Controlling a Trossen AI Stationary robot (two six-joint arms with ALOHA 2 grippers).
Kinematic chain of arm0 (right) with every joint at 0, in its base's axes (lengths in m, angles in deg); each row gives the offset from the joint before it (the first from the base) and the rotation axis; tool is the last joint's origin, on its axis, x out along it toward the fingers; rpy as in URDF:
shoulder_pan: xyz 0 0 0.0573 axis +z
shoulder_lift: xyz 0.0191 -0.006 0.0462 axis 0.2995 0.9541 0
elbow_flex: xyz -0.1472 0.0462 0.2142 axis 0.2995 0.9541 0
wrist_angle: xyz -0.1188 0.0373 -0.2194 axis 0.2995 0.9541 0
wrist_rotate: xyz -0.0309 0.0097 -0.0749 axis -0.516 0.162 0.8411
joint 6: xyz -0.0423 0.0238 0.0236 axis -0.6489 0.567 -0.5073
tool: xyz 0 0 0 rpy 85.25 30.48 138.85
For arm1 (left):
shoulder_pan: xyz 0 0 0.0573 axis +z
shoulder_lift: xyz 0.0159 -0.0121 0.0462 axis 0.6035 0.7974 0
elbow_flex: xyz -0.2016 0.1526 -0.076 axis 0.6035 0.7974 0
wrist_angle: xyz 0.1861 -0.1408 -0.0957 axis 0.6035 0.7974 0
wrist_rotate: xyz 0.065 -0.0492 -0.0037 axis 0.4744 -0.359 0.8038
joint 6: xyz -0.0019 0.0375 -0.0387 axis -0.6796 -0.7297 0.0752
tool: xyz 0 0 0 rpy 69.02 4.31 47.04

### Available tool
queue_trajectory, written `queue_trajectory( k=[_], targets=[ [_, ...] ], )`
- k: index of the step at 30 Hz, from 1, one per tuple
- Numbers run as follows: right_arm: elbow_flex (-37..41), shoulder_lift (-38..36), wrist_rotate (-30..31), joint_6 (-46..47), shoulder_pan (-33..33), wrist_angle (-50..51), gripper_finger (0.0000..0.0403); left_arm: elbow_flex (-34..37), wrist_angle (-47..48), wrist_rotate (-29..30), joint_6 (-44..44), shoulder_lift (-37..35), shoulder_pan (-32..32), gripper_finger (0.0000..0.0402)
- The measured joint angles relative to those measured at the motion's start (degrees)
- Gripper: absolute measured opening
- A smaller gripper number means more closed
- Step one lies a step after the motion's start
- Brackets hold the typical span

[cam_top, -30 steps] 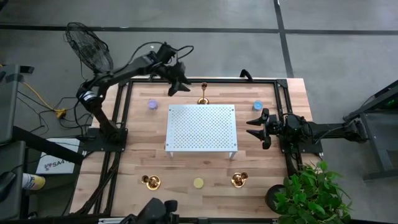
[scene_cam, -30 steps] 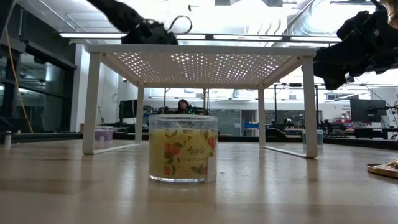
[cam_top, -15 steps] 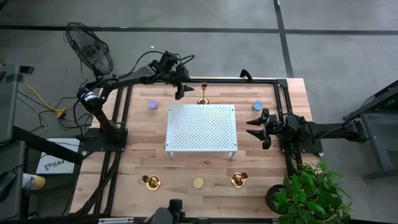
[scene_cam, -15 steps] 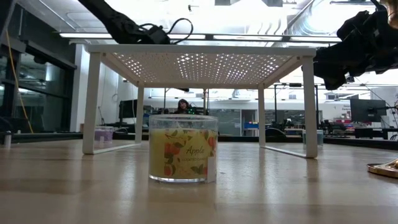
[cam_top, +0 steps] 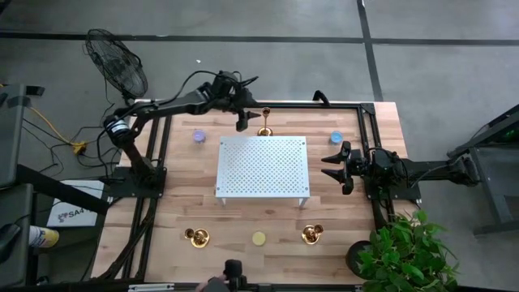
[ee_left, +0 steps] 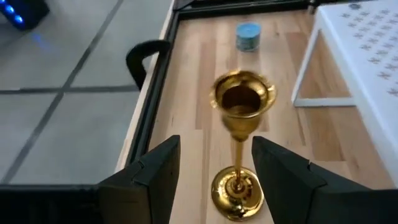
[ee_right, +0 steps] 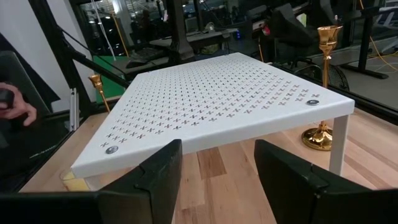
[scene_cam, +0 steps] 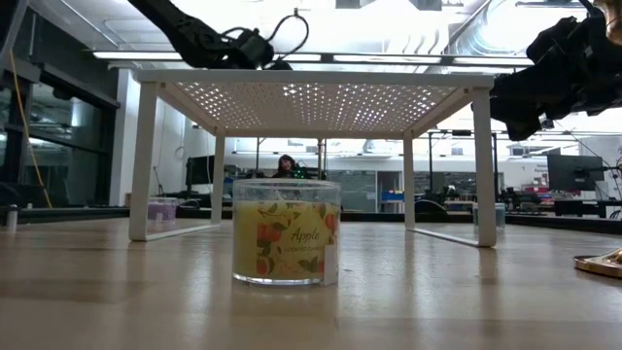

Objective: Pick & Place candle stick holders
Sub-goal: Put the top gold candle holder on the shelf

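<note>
The holder (ee_left: 239,149) is standing upright at the table's far edge, just beyond the white rack (cam_top: 262,165), its thin stem running vertical. In the left wrist view it is sitting straight ahead of the left gripper (ee_left: 211,177), centred in the gap between the spread, empty fingers (ee_left: 155,177), its base just beyond the tips. The left arm is much the nearer. The right gripper (cam_top: 334,166) is waiting beside the rack, also parted and holding nothing.

free: bare wood around tall candle stick holder (ee_left: 240,143) | obstacle: white rack (ee_left: 367,68) edge close beside it
</note>
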State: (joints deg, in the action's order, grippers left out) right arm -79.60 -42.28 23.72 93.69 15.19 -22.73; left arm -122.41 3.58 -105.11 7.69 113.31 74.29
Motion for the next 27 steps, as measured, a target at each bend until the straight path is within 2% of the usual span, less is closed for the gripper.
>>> queue_trajectory(
  k=[5, 15, 27],
  targets=[
    [0.0, 0.0, 0.0, 0.0, 0.0, 0.0, 0.0197, 0.1, -0.8, -5.5, 1.2, 2.9, 0.3, 0.0195],
    [0.0, 0.0, 0.0, 0.0, 0.0, 0.0, 0.0197, 0.1, -7.0, -11.1, 3.4, 7.1, 0.3, 0.0195],
    [0.0, 0.0, 0.0, 0.0, 0.0, 0.0, 0.0197, 0.1, -12.0, -11.4, 6.1, 7.6, 0.3, 0.0195]
  ],
)
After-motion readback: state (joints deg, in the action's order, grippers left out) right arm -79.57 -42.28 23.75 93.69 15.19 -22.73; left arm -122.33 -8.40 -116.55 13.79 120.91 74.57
